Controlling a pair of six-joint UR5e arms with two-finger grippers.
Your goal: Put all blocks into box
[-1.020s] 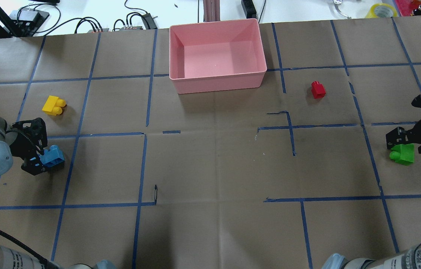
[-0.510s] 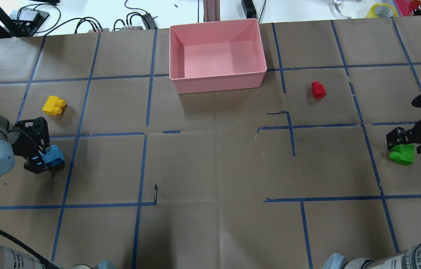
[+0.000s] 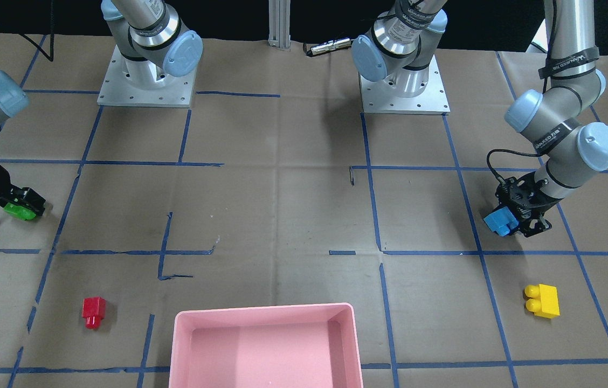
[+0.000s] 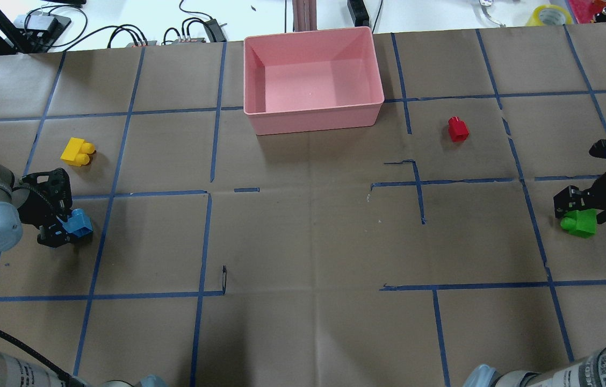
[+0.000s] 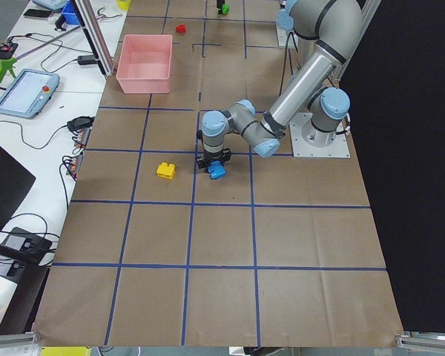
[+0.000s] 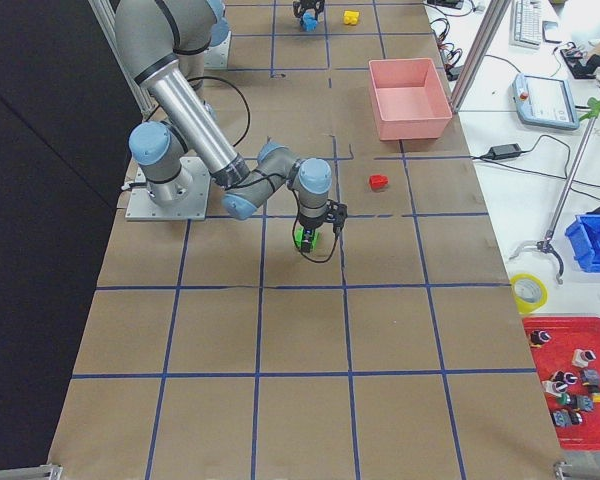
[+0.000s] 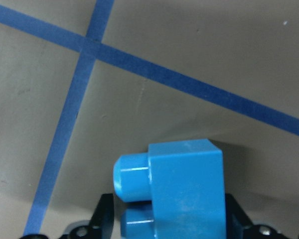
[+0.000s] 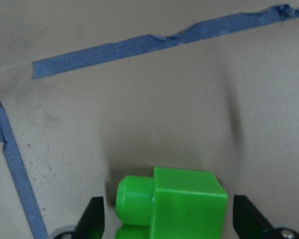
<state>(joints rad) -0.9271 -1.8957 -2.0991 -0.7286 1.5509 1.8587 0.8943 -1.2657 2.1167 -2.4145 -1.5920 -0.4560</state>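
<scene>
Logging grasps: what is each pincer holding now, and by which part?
Left pincer grips the blue block across its stud end and opposite face. Right pincer straddles the green block, apparently not yet clamped.

Blocks: four are showing: blue block (image 4: 80,224), green block (image 4: 580,222), red block (image 4: 457,129), yellow block (image 4: 77,151).
Box: one box (image 4: 314,117) is showing.
Grippers: two are showing: left gripper (image 4: 69,227), right gripper (image 4: 573,214).

Box (image 3: 263,309): the front view's edge cut off its near end.
Blue block (image 7: 187,184): the wrist view cut off its bottom.
Green block (image 8: 189,199): the wrist view cut off its bottom.
</scene>
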